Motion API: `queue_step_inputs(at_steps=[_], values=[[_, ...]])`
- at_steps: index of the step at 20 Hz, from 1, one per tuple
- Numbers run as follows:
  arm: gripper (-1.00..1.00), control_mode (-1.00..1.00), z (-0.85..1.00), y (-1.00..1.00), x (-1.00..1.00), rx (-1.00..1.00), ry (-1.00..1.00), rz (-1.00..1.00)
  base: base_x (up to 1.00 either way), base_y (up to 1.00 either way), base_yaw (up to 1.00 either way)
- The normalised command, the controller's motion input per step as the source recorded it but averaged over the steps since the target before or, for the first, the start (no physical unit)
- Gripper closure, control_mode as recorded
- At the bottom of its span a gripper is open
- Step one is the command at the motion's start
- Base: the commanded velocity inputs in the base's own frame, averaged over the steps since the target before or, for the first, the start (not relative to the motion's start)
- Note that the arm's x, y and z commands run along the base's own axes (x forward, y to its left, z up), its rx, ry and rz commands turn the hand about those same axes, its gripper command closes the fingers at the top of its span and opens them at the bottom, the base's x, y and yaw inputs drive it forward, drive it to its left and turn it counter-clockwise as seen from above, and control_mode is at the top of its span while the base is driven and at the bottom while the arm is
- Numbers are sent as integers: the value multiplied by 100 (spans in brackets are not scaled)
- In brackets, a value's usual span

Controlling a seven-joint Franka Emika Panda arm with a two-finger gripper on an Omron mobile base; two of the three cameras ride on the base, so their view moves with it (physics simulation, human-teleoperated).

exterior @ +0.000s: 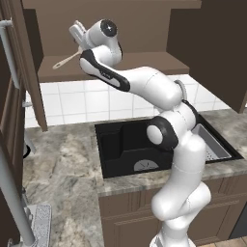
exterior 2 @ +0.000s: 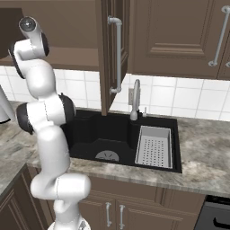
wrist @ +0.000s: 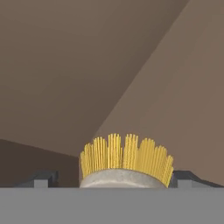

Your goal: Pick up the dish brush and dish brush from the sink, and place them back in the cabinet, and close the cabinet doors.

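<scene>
The black sink (exterior: 130, 144) lies nearest, set in the counter (exterior: 62, 169). Farther up, inside the open cabinet (exterior: 116, 65), the end effector (wrist: 113, 180) has fingers spread wide with the dish brush (wrist: 124, 162) between them, over the shelf.

We see a home kitchen: a black sink (exterior 2: 112, 134) with a grey faucet (exterior 2: 135, 96) set in a marble-look counter (exterior 2: 206, 152), white tiled backsplash (exterior 2: 179, 96), dark wooden wall cabinets (exterior 2: 179, 36).
</scene>
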Motion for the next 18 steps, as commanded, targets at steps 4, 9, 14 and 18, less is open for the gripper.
queue_step_inputs(at_steps=[4, 9, 14, 18], values=[[-100, -100, -11, -9, -11, 4, 0, 0, 0, 0, 0], [-100, -100, -11, -15, -6, 6, 0, 0, 0, 0, 0], [-100, -100, -10, -16, 9, 5, 0, 0, 0, 0, 0], [-100, -100, -1, -14, 7, 9, 1, 0, 0, 0, 0]])
